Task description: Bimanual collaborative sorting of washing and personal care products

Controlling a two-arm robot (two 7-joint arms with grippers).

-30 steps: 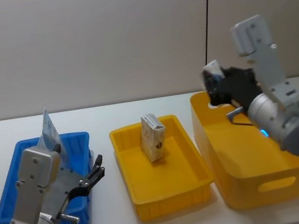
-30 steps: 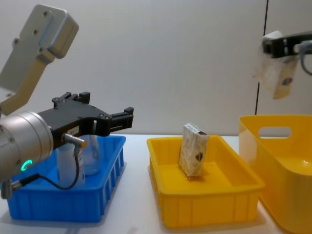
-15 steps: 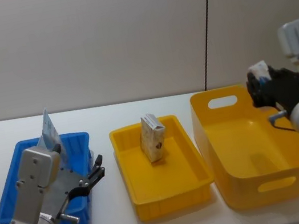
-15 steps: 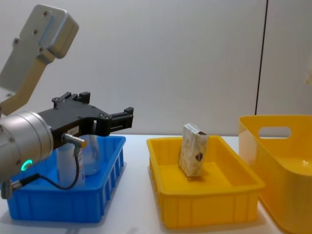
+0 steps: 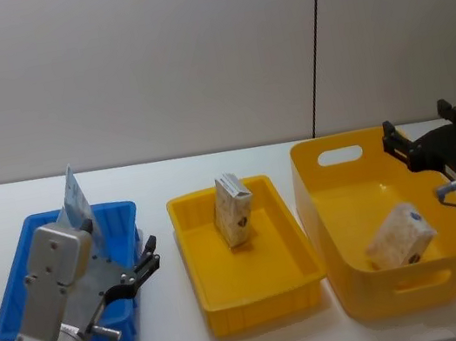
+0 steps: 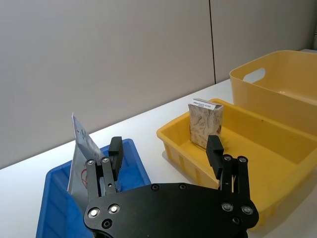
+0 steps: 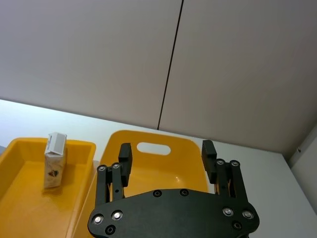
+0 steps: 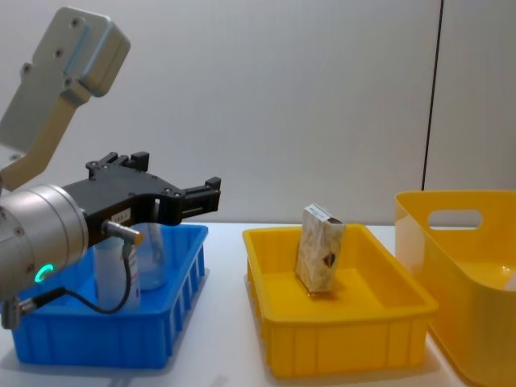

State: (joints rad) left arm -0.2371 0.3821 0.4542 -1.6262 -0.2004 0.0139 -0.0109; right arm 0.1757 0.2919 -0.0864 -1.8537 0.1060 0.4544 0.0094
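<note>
Plain grey wall backs a white desk carrying three containers side by side: a blue bin, a shallow yellow tray and a deep yellow bin.

The right gripper hangs over the far right rim of the deep yellow bin, its fingers spread apart and holding nothing. Below it and a little toward the robot, a speckled carton lies tilted on the bin's floor. The left gripper hovers at the near right corner of the blue bin, also spread and empty. A tube stands at the back of that bin, beyond and to the left of its fingers. A second carton stands upright in the shallow yellow tray, ahead of the left gripper and to its right.

Several things could go wrong from here, as I judge it. The deep bin's tall wall sits close under the right gripper, so a low sweep could catch the rim and drag the bin. The upright carton is tall and narrow, and a nudge to its tray would likely topple it. The left gripper sits close to the blue bin's wall and could snag it when moving. If both arms reach for the middle tray together, they may meet.
</note>
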